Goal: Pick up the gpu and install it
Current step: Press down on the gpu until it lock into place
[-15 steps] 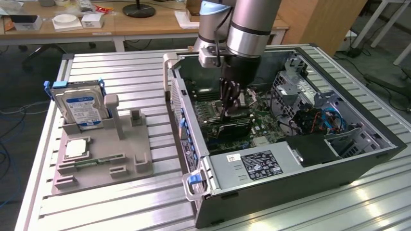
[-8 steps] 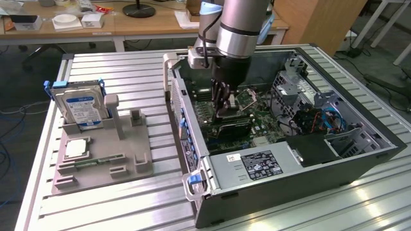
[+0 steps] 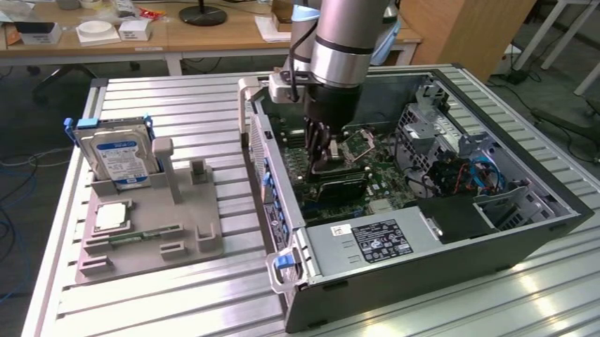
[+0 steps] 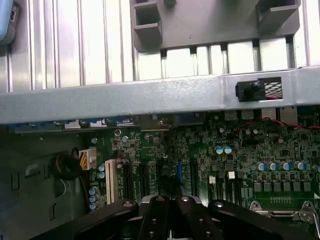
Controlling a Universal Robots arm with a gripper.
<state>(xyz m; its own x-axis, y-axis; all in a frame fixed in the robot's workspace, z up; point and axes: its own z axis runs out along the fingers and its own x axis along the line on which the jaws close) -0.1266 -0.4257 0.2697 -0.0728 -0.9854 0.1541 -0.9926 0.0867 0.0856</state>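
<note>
**Inside the case: end effector closed over the card slots**

Inside the open computer case (image 3: 525,217), the end effector (image 3: 325,167) is down at the motherboard (image 3: 375,179), fingers together. A dark flat card, likely the gpu (image 3: 330,188), sits right under the fingertips at the slot area. Its long axis runs roughly along the case's near wall. The fingers aren't clamped on its top edge; I can't tell whether they're touching it, or whether it's fully seated. Wrist view: closed fingers (image 4: 159,215) directly above the row of expansion slots (image 4: 150,180). Out on the tabletop (image 3: 187,98), the gray parts holder (image 3: 187,217) has the hard drive (image 3: 120,160) standing in it, well apart from the end effector.
</note>
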